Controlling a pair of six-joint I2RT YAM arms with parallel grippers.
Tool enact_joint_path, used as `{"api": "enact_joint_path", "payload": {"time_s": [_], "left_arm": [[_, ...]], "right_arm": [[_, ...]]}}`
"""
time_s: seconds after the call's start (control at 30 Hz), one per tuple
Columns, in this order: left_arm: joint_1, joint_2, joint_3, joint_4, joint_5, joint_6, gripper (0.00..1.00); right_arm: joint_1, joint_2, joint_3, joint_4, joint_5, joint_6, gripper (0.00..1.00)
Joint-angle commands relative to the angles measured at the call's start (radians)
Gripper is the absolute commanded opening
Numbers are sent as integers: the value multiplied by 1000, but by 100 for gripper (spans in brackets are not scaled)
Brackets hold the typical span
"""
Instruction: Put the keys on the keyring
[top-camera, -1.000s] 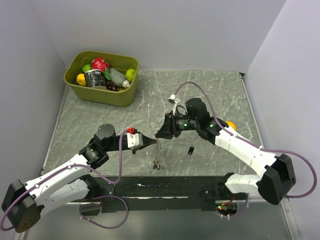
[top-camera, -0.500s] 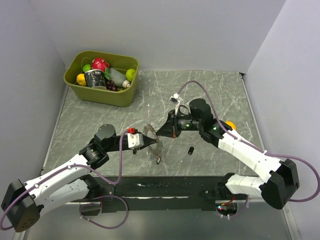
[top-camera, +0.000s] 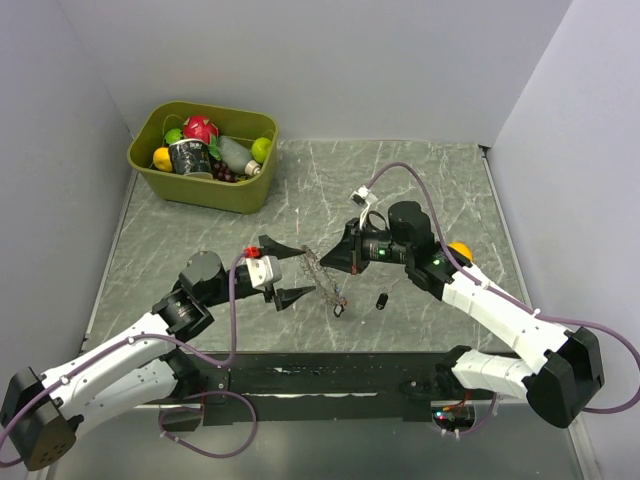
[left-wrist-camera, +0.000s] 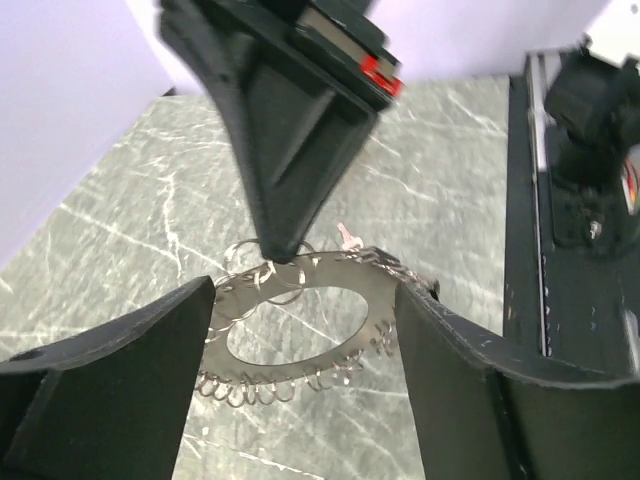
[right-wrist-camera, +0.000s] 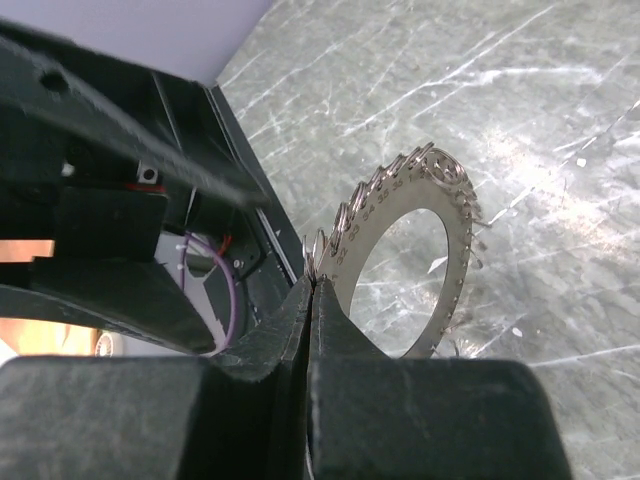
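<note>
The keyring is a flat metal ring edged with several small wire loops, held above the table. My right gripper is shut on its rim, jaws pressed together at the edge. My left gripper is open, one finger on each side of the ring without touching it. In the left wrist view the right gripper's tip pinches the ring's far edge. One black key lies on the table to the right of the ring. A small piece dangles from the ring's lower end; I cannot tell what it is.
An olive-green bin with fruit and a can stands at the back left. An orange object lies behind the right arm. A black rail runs along the near table edge.
The right gripper shut on the keyring. The left gripper, which held it, opened and let go. The ring moved slightly right and turned flatter.
</note>
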Motion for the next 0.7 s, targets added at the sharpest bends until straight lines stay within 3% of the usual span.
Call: {"api": "enact_joint_path", "payload": {"time_s": [0.0,0.13,0.33,0.57,0.67], "left_arm": [[-4,-10,24,54,-118,-137,82],[-1,22,60,48,-157,-246,91],[24,114,191,-16,-90,-401,95],[96,177,257,65,111,-591,100],[133,187,249,138,183,-642,96]], "right_arm": [[-10,-38,3,97,10,1,0],[-19,-52,-7,94,25,-6,0],[-68,-95,-51,143,36,24,0],[-111,-130,-85,178,21,35,0],[-123,-142,-99,194,10,32,0]]}}
